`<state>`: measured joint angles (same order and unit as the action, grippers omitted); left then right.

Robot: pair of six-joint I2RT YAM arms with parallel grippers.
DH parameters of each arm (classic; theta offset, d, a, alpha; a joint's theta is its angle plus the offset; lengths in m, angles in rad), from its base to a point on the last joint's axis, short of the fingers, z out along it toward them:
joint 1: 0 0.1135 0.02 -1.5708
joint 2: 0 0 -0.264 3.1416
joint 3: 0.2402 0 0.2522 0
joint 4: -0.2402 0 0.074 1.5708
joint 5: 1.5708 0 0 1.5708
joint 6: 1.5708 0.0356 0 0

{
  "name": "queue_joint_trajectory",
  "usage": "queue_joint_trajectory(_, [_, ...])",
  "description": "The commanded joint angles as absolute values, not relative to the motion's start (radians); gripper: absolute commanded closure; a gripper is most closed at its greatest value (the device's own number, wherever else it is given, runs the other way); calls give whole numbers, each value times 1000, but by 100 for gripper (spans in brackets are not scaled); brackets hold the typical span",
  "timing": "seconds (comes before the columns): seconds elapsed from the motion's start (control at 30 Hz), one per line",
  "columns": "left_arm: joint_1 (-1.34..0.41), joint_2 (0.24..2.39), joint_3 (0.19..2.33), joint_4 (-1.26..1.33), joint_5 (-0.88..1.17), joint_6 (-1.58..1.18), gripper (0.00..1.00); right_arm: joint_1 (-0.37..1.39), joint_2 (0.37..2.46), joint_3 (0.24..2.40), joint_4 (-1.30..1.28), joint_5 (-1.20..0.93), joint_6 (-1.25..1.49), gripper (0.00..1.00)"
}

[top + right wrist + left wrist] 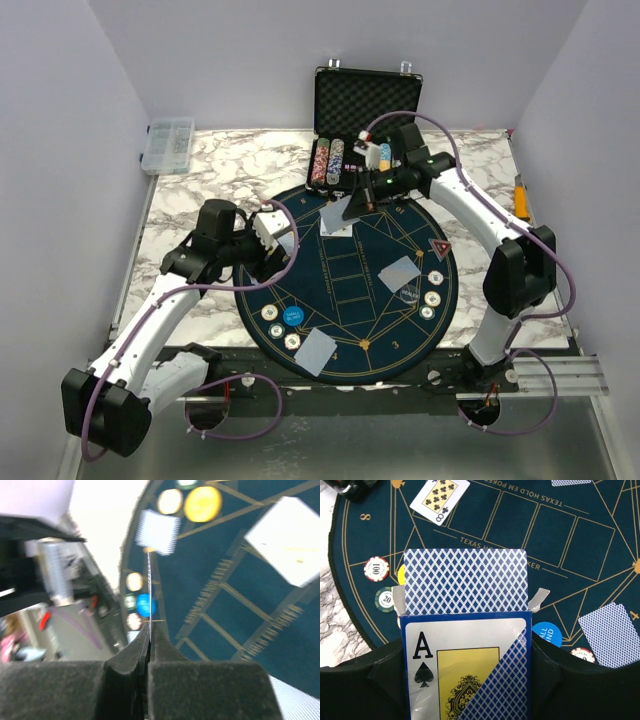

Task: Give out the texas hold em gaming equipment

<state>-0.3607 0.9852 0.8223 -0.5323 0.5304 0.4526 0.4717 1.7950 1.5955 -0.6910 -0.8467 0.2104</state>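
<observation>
My left gripper (268, 236) is shut on a blue card box (465, 670) with an ace of spades on its front. The blue-backed deck (465, 580) sticks out of its open top. My right gripper (357, 198) is shut on a single playing card, seen edge-on (149, 590), and holds it above the far part of the mat beside a card (335, 222). Cards lie on the mat at the right (400, 272) and the near left (316, 350). An eight of clubs (440, 497) lies face up. A blue disc (291, 317) and chips (270, 313) sit near left; cream chips (432, 297) sit right.
The round dark-blue mat (350, 300) covers the middle of the marble table. An open black case (368, 105) with rows of chips stands at the back. A clear compartment box (168, 143) sits at the far left. A red triangle marker (439, 247) lies on the mat's right.
</observation>
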Motion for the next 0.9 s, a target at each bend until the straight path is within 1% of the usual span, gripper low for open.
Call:
queue_joint_trajectory(0.0, [-336,954,818,-510,546,434,100,443,1754,1546,-822,-414,130,99])
queue_joint_trajectory(0.07, [-333,951,816,-513,547,434,100,442,1742,1512,-815,-187,127,99])
queue_joint_trajectory(0.2, [-333,949,813,-514,552,426,100,445,1802,1512,-845,119,121,99])
queue_joint_trajectory(0.37, [-332,948,807,-515,549,423,100,463,1844,1517,-829,279,137,99])
queue_joint_trajectory(0.57, [-331,940,798,-517,549,425,100,568,1927,1527,-811,460,149,99])
queue_joint_trajectory(0.7, [-331,937,799,-516,547,426,100,623,2009,1561,-835,472,178,99])
queue_joint_trajectory(0.87, [-330,922,789,-521,541,426,100,641,2084,1640,-869,336,208,99])
